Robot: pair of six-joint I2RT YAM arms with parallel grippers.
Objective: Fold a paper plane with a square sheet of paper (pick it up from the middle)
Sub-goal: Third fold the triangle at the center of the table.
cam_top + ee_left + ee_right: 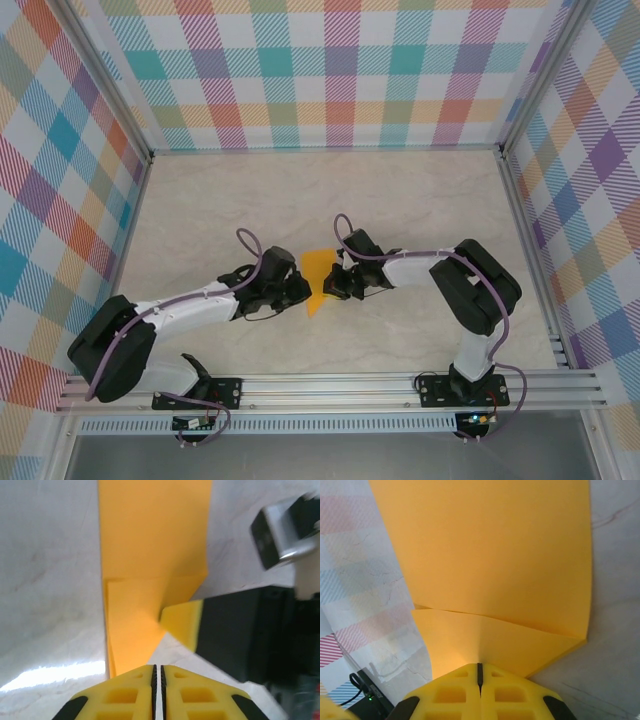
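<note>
table: pale marble-look top (300,190), cream with faint grey veins, a bit of glare on it in the left wrist view
middle of it: folded orange paper (316,280), honestly can't tell if it's resting on the surface or lifted off
front edge: aluminium rail (330,385) running along it

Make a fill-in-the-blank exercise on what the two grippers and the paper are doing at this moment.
1. The sheet of paper between the two arms is ___ in colour.
2. The left gripper is ___ on the paper's edge, with a small gap between its fingers.
3. The right gripper alone clamps the sheet, so the number of grippers holding it is ___.
4. A crease runs across the sheet, so it is already partly ___.
Missing words: orange; closing; one; folded.
</note>
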